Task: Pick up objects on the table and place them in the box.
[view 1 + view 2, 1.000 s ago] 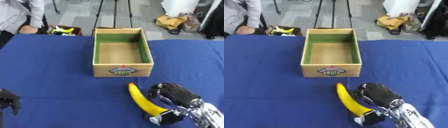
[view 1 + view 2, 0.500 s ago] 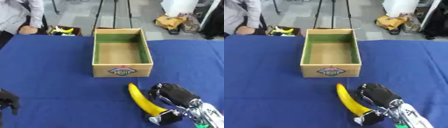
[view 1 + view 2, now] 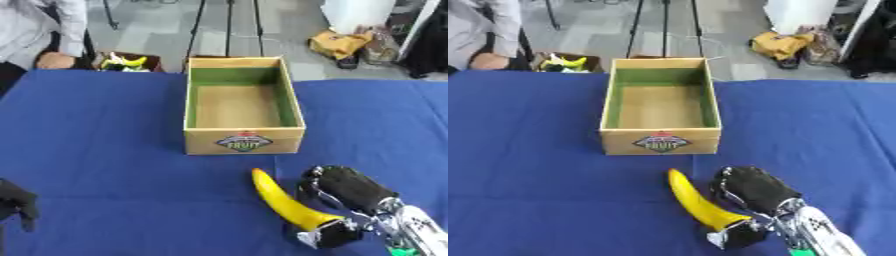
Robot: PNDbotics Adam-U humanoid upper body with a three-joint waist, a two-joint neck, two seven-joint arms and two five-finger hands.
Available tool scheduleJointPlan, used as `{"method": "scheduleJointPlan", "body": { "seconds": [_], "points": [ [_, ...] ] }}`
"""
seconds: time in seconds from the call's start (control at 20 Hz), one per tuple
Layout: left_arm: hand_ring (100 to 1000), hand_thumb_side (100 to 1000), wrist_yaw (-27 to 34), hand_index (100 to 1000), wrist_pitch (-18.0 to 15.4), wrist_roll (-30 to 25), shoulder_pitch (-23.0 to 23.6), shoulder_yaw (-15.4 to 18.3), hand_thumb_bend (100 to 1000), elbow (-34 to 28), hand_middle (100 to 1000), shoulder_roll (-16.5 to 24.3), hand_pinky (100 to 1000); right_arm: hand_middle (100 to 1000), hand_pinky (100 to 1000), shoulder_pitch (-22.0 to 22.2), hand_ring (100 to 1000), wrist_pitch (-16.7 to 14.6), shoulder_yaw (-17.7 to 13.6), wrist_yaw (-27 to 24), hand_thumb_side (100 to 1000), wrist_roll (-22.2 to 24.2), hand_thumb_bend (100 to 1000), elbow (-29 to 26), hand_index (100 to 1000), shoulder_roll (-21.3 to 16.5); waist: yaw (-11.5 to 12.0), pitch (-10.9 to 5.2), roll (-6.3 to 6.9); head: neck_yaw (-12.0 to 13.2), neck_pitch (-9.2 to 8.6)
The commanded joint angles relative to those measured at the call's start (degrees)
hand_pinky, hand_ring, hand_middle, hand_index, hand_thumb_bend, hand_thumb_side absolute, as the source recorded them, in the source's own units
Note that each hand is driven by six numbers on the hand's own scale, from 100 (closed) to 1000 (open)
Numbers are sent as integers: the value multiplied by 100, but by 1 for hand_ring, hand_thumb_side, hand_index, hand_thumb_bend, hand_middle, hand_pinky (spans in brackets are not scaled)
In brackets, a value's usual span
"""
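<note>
Banana (image 3: 284, 204) is at the blue-covered bench (image 3: 105, 150), near edge, right of centre, tip pointing up toward the box, stem end down by the right hand. L to R:

Left hand (image 3: 17, 205) shows at lower left corner, black, held above the bench, well apart from banana and box. Can't tell if its fingers are straight or curled; only a dark lump shows.

Box (image 3: 243, 105), open-top cardboard w/ green inner walls and a fruit label on the near face, sits mid-bench, long side running away from the robot. Inside looks bare cardboard floor. Banana tip is near the box's front face, not touching it, a bit right of the label.

Right hand (image 3: 750, 187) comes in from lower right, black w/ silver wrist. Fingers curled beside the banana's right side, thumb at the stem end down low; hand is partly open around the lower half of the banana, not grasping it. Banana looks flat on the cloth or nearly so; can't tell if lifted.

Behind the bench, top left: a small crate w/ yellow-green items (image 3: 124, 62) on the floor.
</note>
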Motion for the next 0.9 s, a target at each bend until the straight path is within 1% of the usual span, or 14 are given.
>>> {"method": "scheduleJointPlan", "body": {
  "seconds": [0.05, 0.25, 0.4, 0.5, 0.65, 0.7, 0.8, 0.85, 0.9],
  "points": [
    [322, 1000, 12, 473, -4, -17, -9, 16, 100, -116, 362, 27, 180, 423, 362, -48, 510, 15, 2, 28, 456, -55, 410, -7, 546, -124, 15, -95, 11, -7, -4],
    [322, 1000, 13, 473, 0, -24, -11, 13, 100, -116, 362, 29, 180, 406, 343, -54, 497, 39, -3, 4, 467, -125, 408, -10, 526, -126, 23, -97, 9, -7, -4],
    [322, 1000, 14, 473, 2, -33, -14, 11, 100, -116, 363, 32, 180, 383, 318, -52, 481, 60, -7, 10, 475, -171, 382, 6, 500, -131, 30, -100, 9, -7, -8],
    [322, 1000, 17, 474, 1, -33, -14, 13, 100, -116, 363, 33, 180, 380, 314, -52, 478, 71, -9, 12, 470, -205, 390, 9, 496, -131, 33, -103, 11, -6, -6],
    [322, 1000, 23, 474, -2, -34, -18, 13, 100, -116, 363, 37, 181, 371, 302, -54, 471, 87, -12, 13, 474, -247, 372, 21, 486, -134, 38, -108, 12, -11, -19],
    [322, 1000, 24, 473, -2, -35, -18, 13, 100, -116, 362, 38, 180, 367, 296, -54, 468, 90, -12, 13, 477, -258, 353, 25, 481, -135, 39, -108, 12, -11, -21],
    [322, 1000, 24, 473, -1, -33, -17, 16, 100, -116, 362, 38, 180, 366, 295, -55, 467, 99, -14, 11, 479, -287, 347, 29, 481, -140, 46, -110, 10, -11, -26],
    [322, 1000, 24, 474, 0, -32, -16, 17, 100, -116, 363, 37, 180, 364, 292, -57, 464, 101, -17, 8, 489, -308, 310, 22, 479, -143, 45, -109, 11, -9, -22],
    [322, 1000, 23, 474, 1, -31, -16, 17, 100, -116, 363, 37, 180, 363, 291, -58, 464, 103, -19, 0, 492, -332, 300, 14, 478, -146, 43, -108, 12, -8, -20]
  ]
}}
